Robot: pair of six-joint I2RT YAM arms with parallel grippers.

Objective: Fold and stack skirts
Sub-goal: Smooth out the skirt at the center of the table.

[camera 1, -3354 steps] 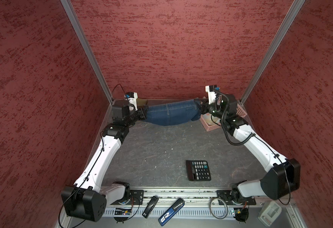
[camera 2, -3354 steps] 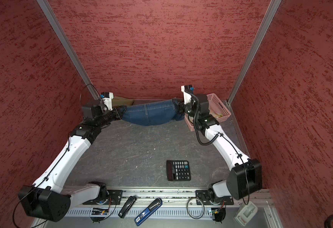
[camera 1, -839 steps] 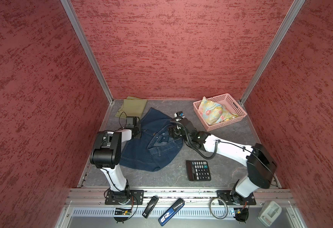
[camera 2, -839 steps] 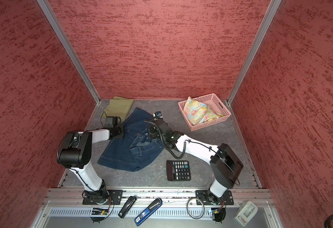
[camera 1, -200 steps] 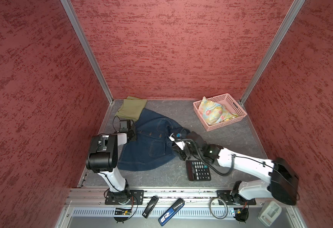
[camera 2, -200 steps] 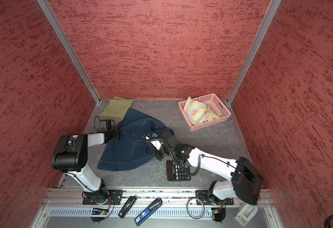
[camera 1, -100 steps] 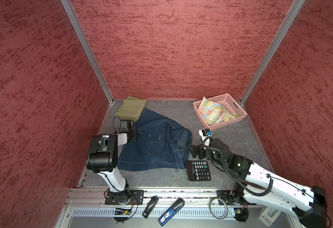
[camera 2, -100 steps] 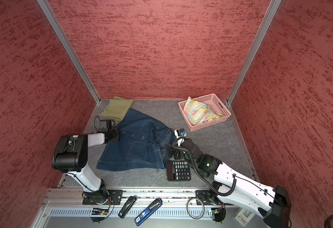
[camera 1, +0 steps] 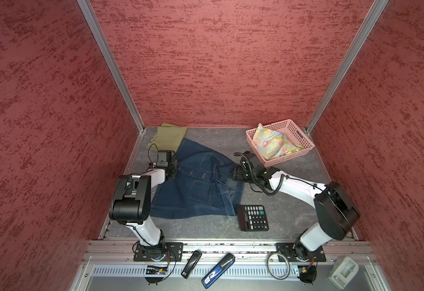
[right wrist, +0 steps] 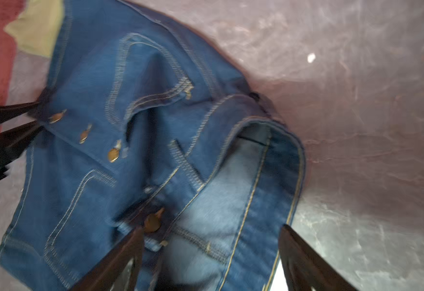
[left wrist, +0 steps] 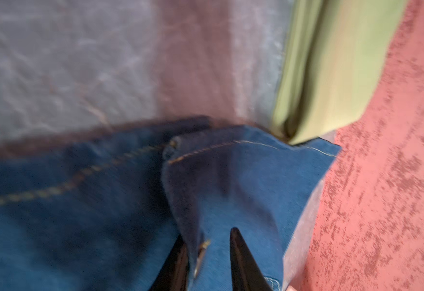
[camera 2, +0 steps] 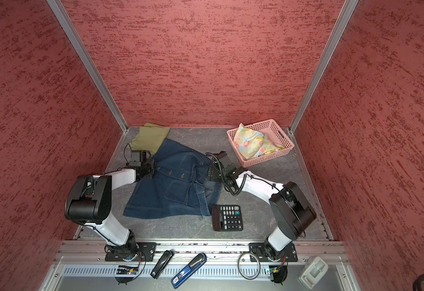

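Clock read in both top views, 12 at the back wall. Nearest, on the front rail at 6 o'clock: a black stapler, a blue tool just beside it, a cable ring toward 5, a white device in the 5 o'clock corner. Next, on the grey surface, a black calculator, keys up, just beside the waistband corner of the denim skirt. From centre toward 9, that dark blue denim skirt spread out on the surface, 1 side turned over toward 3 with the paler inside showing, a row of metal buttons near the waist. At its 9 o'clock edge, the left hand, low on the cloth; in the left wrist view, fingers parted only a little, a blurred fold of the buttoned edge between them. At its 3 o'clock edge, the right hand, fingers spread wide over the turned-over waistband, clamped on nothing. Farther back, at 11 o'clock, the olive-green skirt folded flat in the corner, touching the denim's far corner. At 1 o'clock, the pink basket, with the floral skirt bundled inside, 1 end rising above the rim.
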